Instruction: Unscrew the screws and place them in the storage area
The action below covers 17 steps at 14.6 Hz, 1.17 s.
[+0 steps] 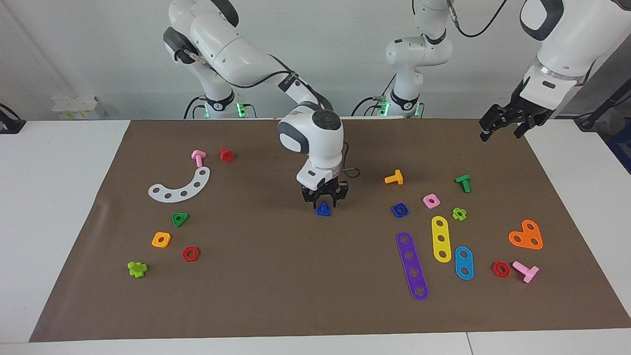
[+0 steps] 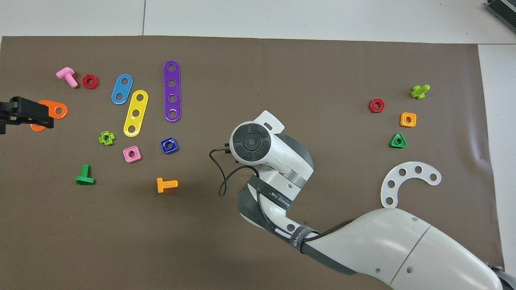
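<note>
While the right pincer straddles the blue screw at mid-surface, whether it is clamped yet I cannot tell; carrying to storage remains. Left pincer waits, fingers apart, over the mat's left-arm end.

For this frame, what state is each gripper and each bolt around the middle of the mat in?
right gripper: low at the blue bolt; grip cannot be told.
left gripper: open, empty, high over the corner of the mat at the left arm's end.
blue bolt: lying on its side.
orange bolt: lying on its side, untouched.
green bolt: lying on its side, untouched.
</note>
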Each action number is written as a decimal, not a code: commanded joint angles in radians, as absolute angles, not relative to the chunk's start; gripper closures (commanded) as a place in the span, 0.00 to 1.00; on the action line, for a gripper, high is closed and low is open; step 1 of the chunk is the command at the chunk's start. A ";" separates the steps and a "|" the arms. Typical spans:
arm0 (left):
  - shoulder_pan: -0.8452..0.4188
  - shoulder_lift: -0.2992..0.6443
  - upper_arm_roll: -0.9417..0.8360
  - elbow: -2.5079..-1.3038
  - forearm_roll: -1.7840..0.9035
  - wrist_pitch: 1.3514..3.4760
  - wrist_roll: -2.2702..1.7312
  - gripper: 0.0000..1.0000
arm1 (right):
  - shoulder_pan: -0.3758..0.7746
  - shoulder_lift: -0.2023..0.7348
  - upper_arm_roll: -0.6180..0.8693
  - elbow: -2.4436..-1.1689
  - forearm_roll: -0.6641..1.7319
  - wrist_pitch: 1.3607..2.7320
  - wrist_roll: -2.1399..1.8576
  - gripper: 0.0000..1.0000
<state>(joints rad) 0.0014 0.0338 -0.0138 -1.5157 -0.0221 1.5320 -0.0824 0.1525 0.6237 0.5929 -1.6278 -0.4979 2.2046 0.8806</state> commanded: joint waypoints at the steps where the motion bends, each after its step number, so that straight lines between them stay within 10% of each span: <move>1: 0.026 -0.037 -0.043 -1.658 -0.003 1.606 -0.121 0.00 | 0.135 0.621 0.612 -1.652 -0.523 2.230 0.894 0.40; 12: 0.107 -0.117 -0.140 -1.848 -0.005 1.735 -0.083 0.00 | 0.133 0.620 0.611 -1.670 -0.525 2.278 0.900 0.48; 14: 0.107 -0.117 -0.143 -1.848 -0.005 1.752 -0.008 0.00 | 0.132 0.618 0.611 -1.674 -0.526 2.278 0.900 0.63; 16: 0.109 -0.117 -0.150 -1.851 -0.005 1.752 -0.006 0.00 | 0.132 0.617 0.611 -1.674 -0.526 2.278 0.907 1.00; 17: 0.109 -0.118 -0.156 -1.852 -0.005 1.752 -0.005 0.00 | 0.133 0.615 0.611 -1.674 -0.526 2.272 0.917 1.00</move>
<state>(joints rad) 0.0868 -0.0809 -0.1303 -1.8064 -0.0202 1.7223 -0.0260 0.1511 0.6234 0.5932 -1.6512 -0.4980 2.2557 0.8809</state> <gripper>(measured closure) 0.000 0.793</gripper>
